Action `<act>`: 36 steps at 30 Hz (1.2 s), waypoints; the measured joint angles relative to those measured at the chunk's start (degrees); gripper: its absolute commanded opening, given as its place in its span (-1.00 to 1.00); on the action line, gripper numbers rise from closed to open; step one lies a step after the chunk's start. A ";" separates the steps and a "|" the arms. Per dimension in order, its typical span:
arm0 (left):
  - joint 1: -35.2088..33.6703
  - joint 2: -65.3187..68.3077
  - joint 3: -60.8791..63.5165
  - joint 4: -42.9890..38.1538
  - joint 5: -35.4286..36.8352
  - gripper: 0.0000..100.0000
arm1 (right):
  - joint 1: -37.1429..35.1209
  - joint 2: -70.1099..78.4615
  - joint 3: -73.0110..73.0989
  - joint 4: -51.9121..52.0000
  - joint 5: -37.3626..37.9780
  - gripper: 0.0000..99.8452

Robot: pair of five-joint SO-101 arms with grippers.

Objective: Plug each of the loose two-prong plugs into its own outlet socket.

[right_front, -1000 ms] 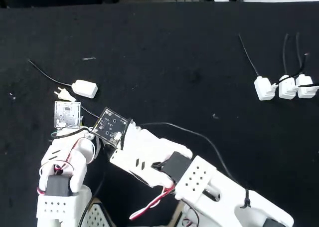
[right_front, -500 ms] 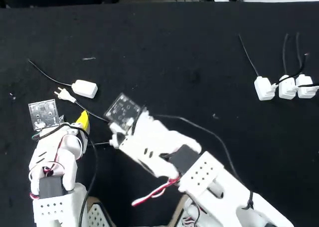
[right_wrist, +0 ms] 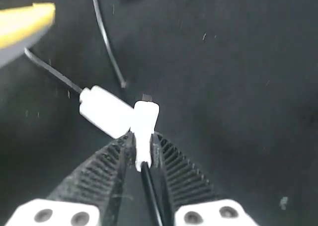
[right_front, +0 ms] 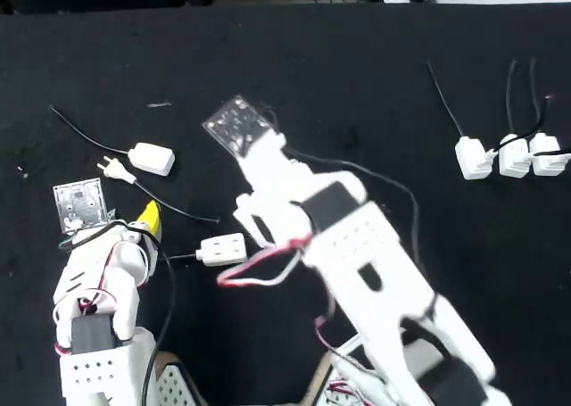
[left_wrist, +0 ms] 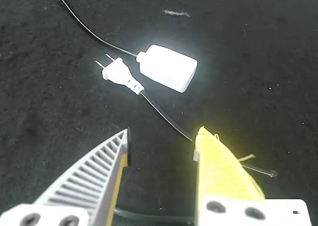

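Note:
My right gripper (right_wrist: 143,139) is shut on a white two-prong plug (right_wrist: 146,117) whose black cord runs back between the fingers. Just beside the plug lies a white outlet socket (right_wrist: 103,112), also seen on the table in front of the arms (right_front: 223,248). My left gripper (left_wrist: 161,136) hangs open over the cloth, one finger grey, one yellow (left_wrist: 218,166). Beyond it lie a loose white plug (left_wrist: 118,74) and a second white socket (left_wrist: 168,67), side by side at the left of the table (right_front: 152,159).
Three white sockets (right_front: 513,156) with black cords lie in a row at the far right. A thin black cord (right_front: 174,210) runs from the loose plug (right_front: 111,167) across the black cloth towards the near socket.
The right arm has swung up and away from the left arm, uncovering the near socket. The left arm turned left half a second ago and has held still since.

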 measured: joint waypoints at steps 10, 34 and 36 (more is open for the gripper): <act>0.00 0.00 0.00 0.00 0.00 -0.55 | -0.09 13.45 -5.54 6.33 0.00 -0.98; -8.62 -0.18 -2.11 1.32 -2.02 -0.55 | 8.70 25.67 -8.88 9.49 -11.96 -0.98; -10.37 -0.26 -0.70 2.11 -3.87 -0.55 | 8.79 25.67 -9.67 9.41 -15.21 -0.98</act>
